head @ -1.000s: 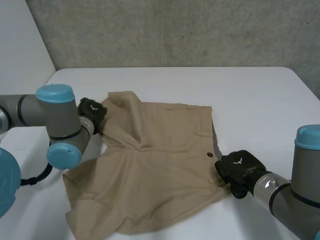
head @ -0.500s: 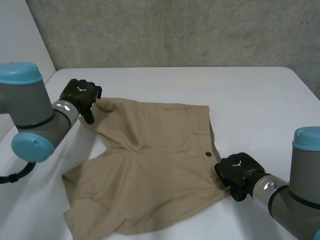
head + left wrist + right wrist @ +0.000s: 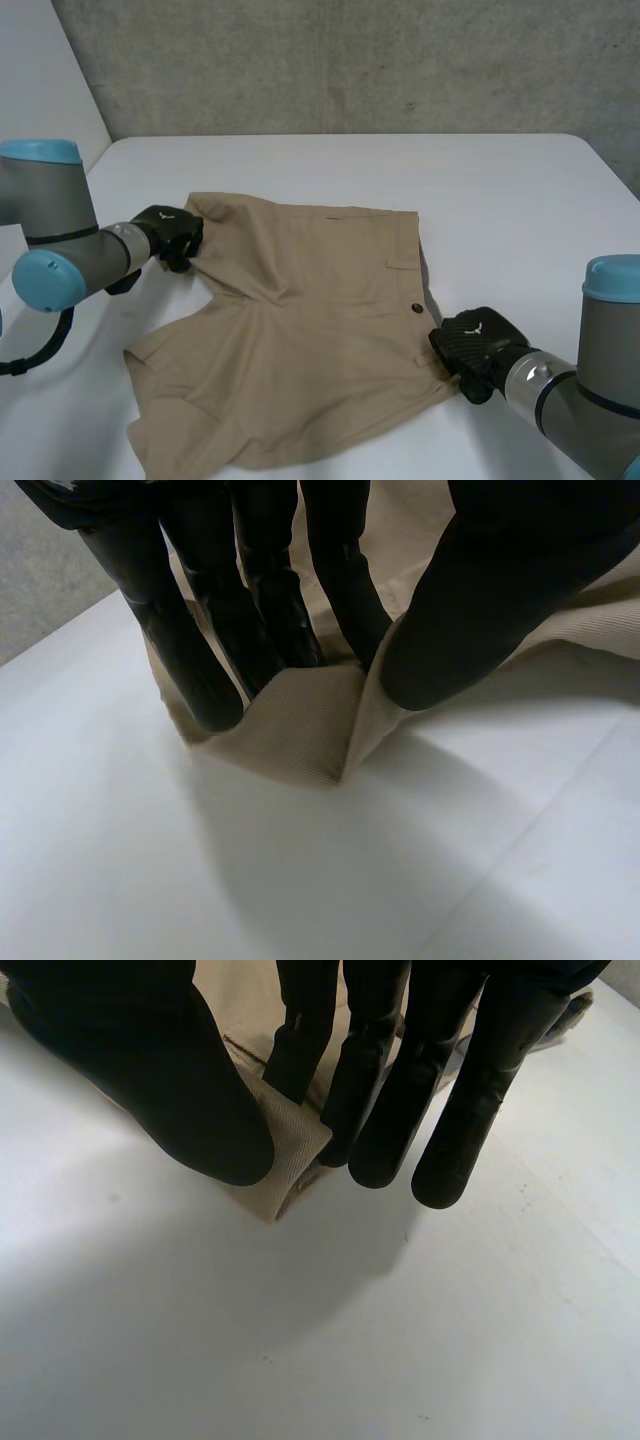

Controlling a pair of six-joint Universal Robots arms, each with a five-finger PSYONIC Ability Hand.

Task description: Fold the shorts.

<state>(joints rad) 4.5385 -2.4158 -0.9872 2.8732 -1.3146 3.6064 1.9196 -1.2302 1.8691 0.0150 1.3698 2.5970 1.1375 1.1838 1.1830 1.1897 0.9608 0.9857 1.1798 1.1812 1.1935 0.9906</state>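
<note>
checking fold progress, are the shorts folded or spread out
Spread, not folded: the shorts lie open on the table, legs apart. The left hand pinches a leg corner, the right hand a waistband corner.

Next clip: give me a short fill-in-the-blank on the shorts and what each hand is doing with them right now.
1. The tan shorts lie spread on the white ____.
2. The corner of the shorts nearest the button is pinched by the ____ hand.
3. The left hand pinches another corner between its fingers and its ____.
Missing words: table; right (the right hand); thumb.
</note>
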